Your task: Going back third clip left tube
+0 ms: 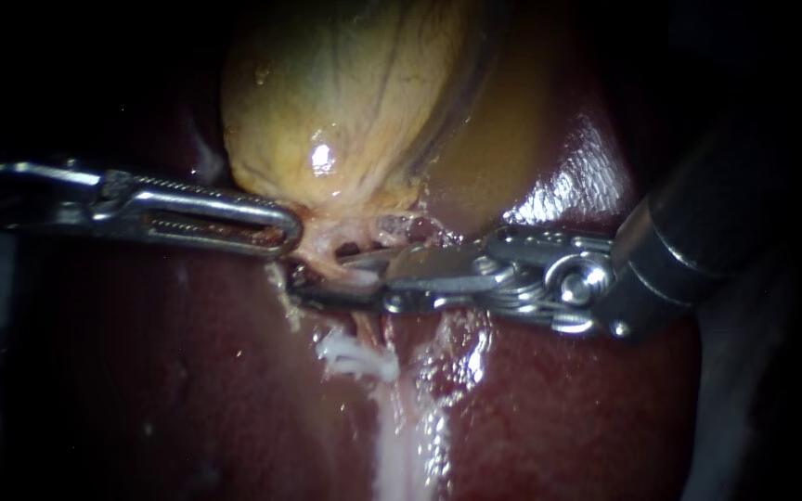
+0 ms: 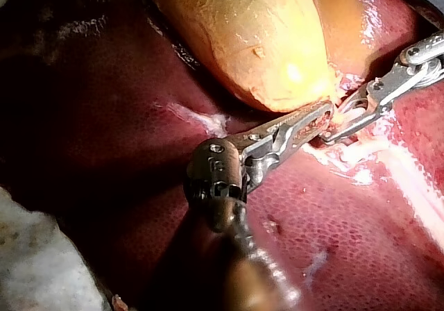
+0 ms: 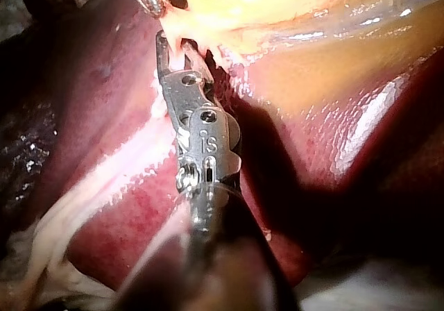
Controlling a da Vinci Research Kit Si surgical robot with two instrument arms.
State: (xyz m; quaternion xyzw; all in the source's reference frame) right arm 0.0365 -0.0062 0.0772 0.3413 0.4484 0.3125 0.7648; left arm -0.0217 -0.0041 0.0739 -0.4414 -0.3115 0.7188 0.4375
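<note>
Endoscope view | left instrument (image 1: pixel 285 230) clenched on gallbladder (image 1: pixel 345 102) neck, likely tensioning tube (image 1: pixel 319 252) | right instrument (image 1: pixel 338 278) jaws parted astride tube, free to back off | clip not discernible

Gallbladder (image 1: pixel 345 102): yellow-tan sac, glistening and finely veined. It lay just beyond the jaws of the left instrument (image 1: pixel 285 230), with its narrow end touching them.
Liver (image 1: pixel 559 399): dark red, wet and smooth. It lay under both pairs of jaws and all around the gallbladder.
Pale strand (image 1: pixel 401 436): whitish, frayed tissue that ran over the liver, away from the jaws of the right instrument (image 1: pixel 322 280).
Grey mottled surface (image 2: pixel 35 269): lay at the liver's edge, well back from the left jaws and beside the shaft.
</note>
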